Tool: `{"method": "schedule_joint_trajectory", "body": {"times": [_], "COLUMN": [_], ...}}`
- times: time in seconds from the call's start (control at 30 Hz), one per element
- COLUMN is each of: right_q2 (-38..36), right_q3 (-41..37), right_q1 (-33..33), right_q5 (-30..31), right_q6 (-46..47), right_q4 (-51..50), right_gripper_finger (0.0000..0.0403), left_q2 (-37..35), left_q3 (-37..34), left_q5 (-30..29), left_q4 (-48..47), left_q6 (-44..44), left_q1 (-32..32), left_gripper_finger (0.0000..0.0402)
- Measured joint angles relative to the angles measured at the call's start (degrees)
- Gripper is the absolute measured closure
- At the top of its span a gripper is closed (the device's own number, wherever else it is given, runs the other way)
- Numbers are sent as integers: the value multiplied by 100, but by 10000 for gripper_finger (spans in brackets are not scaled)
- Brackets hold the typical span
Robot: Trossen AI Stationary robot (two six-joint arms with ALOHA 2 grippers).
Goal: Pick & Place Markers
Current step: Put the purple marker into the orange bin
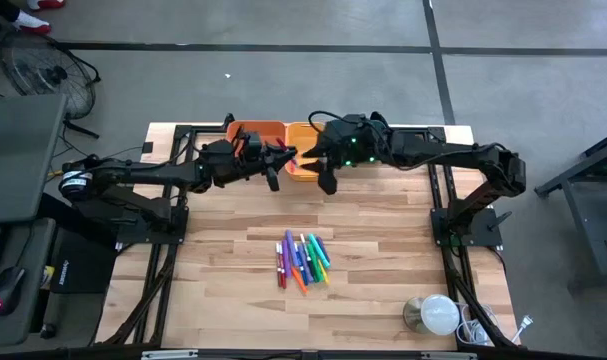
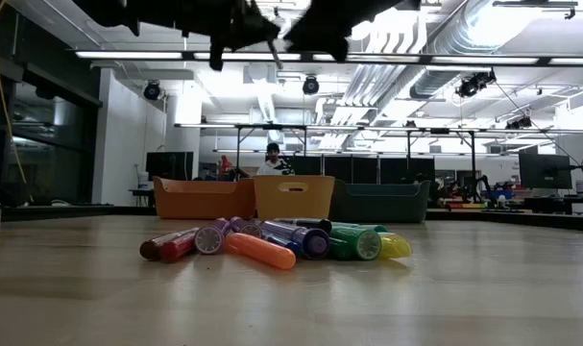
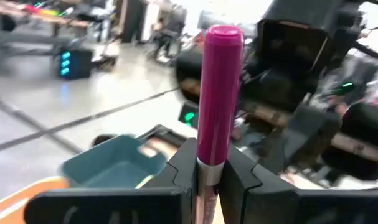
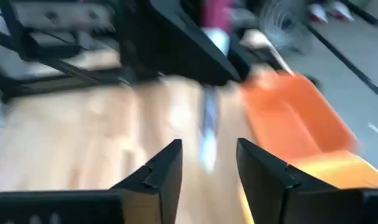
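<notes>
Your left gripper (image 3: 207,180) clamps a magenta marker (image 3: 218,93); right gripper (image 4: 207,168) gapes empty beside it. The marker pile (image 1: 302,260) waits well below both.

Light wooden table (image 1: 383,230): heap of markers (image 1: 301,260), bins (image 1: 278,135) at far edge, possibly a lamp (image 1: 433,314).

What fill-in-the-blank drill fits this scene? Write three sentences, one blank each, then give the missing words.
1. The left claw is shut on a marker whose cap is ____.
2. The right claw holds nothing; its fingers stand ____.
3. In the high view, the pile of markers lies on the table nearer the camera's bottom edge than the ____ bin beside the left claw.

Missing words: magenta; open; orange
</notes>
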Motion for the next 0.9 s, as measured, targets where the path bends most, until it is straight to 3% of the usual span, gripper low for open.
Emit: {"method": "schedule_joint_trajectory", "body": {"times": [0.1, 0.3, 0.57, 0.9], "right_q2": [-178, -453, -476, -472], "right_q3": [0, 0, 0, 0], "right_q1": [-168, -434, -567, -564], "right_q5": [382, 442, 657, 1171], "right_q6": [8, 1, -16, 25], "right_q4": [-550, -1456, -1785, -1822], "right_gripper_finger": [246, 237, 236, 239], "left_q2": [-11, -8, 256, 1273], "left_q3": [1, 112, 746, 1901], "left_q5": [152, 1175, 1938, 2234], "left_q4": [-411, -1810, -3913, -5572], "left_q6": [-16, 58, 1563, 3562], "left_q1": [376, 1407, 2569, 3397], "left_gripper_finger": [372, 372, 372, 372]}}
